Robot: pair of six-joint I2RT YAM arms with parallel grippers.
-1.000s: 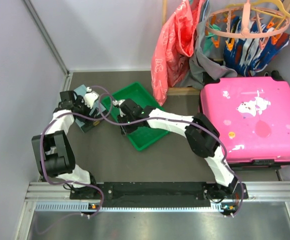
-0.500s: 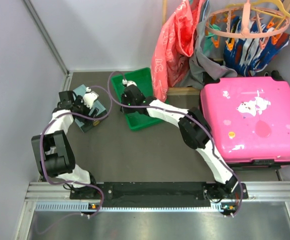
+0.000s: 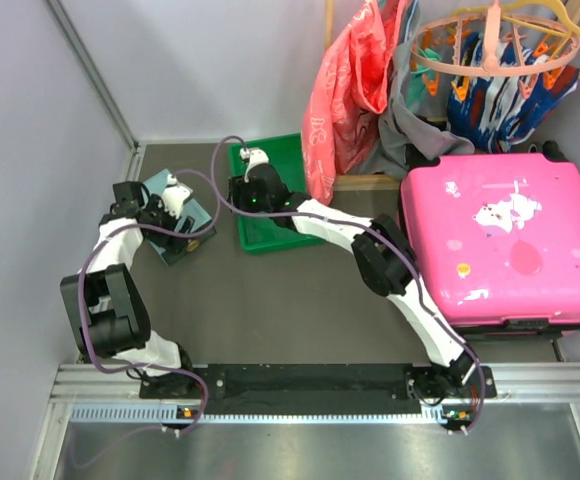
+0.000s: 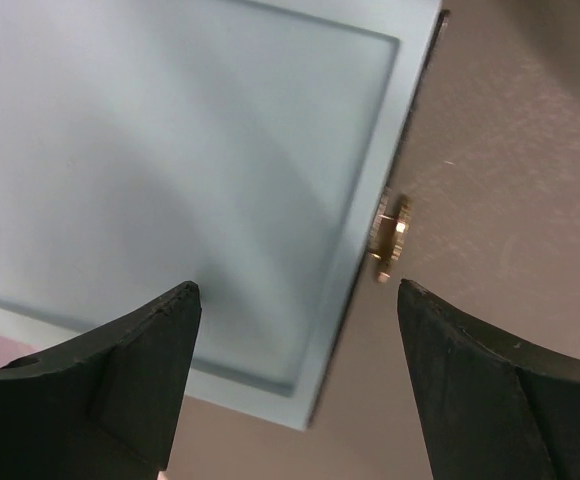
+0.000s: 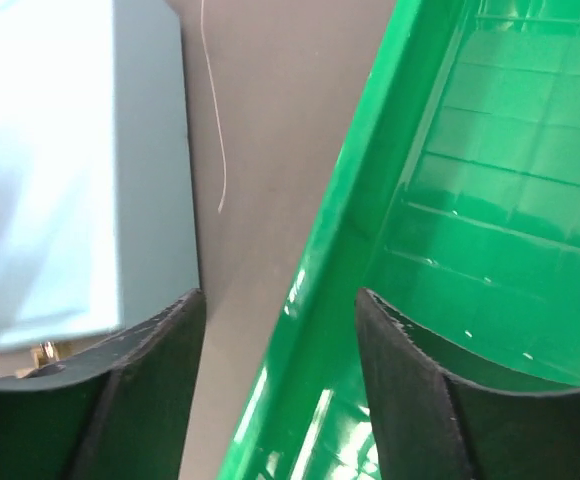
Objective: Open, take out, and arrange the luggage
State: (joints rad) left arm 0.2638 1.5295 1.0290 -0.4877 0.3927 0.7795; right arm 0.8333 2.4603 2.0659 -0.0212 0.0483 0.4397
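While both arms reach out to the far left part of the bench point(image 3: 300, 300), the luggage point(image 3: 505, 240) lies flat on the right side, well apart from both sets of fingers. It is big and hot pink, with white stickers on top and black trim along its near edge. Its lid is shut.

The left fingers point(image 3: 175, 195) hang over a small pale-teal box point(image 4: 170, 150). They are spread wide open and hold nothing. In the left wrist view the edge of the box runs between them, and a little gold clasp point(image 4: 390, 238) sticks out from that edge.

The right fingers point(image 3: 252, 190) are at the left side of a green tray point(image 5: 490, 200). They are open too. In the right wrist view the shiny rim of the tray runs up between them, and grey bench shows between the rim and one finger, so they are not pinching it. I cannot tell if the other finger touches the tray.

The box and the tray sit near each other with a strip of bench between them. A thin white thread point(image 5: 213, 110) lies on that strip.

Behind the luggage, a red cloth point(image 3: 350, 90) hangs down, and next to it a round peach peg hanger point(image 3: 495, 55) hangs over more clothes.
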